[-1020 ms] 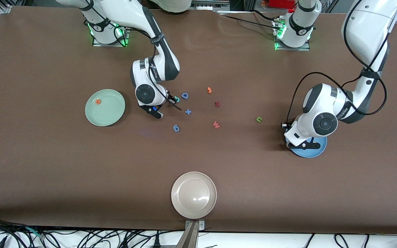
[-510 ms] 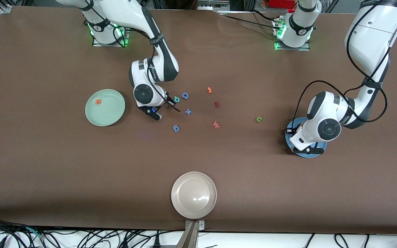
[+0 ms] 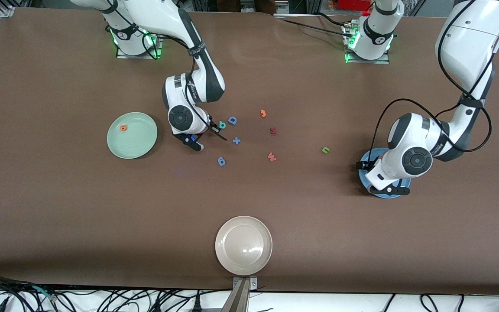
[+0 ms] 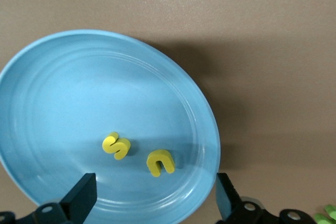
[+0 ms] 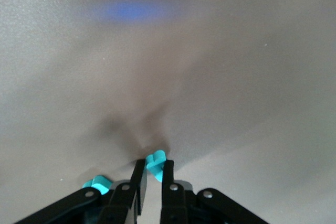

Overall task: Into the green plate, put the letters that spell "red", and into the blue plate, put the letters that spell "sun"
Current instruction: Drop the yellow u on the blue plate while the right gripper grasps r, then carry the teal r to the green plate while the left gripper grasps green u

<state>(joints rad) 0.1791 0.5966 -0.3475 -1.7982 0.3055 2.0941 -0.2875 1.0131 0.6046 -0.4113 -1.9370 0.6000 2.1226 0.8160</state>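
Observation:
My left gripper (image 3: pixel 379 178) (image 4: pixel 152 199) hangs open over the blue plate (image 3: pixel 383 196) (image 4: pixel 63 93). In that plate lie the yellow "s" (image 4: pixel 116 145) and the yellow "u" (image 4: pixel 160 161). The green "n" (image 3: pixel 325 150) lies on the table toward the middle from this plate. My right gripper (image 3: pixel 202 132) (image 5: pixel 153 165) is down at the table, shut on a small teal letter (image 5: pixel 156 161). The teal-green "d" (image 3: pixel 222 125) lies just beside it. Toward the right arm's end stands the green plate (image 3: pixel 139 141) with the orange "e" (image 3: pixel 123 128) in it.
Loose on the table's middle are a blue capital "D" (image 3: pixel 232 120), a blue plus (image 3: pixel 236 140), a blue figure (image 3: pixel 221 161), an orange piece (image 3: pixel 263 113), a dark red "M" (image 3: pixel 273 130) and a reddish "W" (image 3: pixel 271 156). A beige plate (image 3: pixel 243 245) sits at the near edge.
My left hand shifted a little over the blue plate and its jaws opened, leaving a yellow letter in the plate. My right jaws closed on the teal letter.

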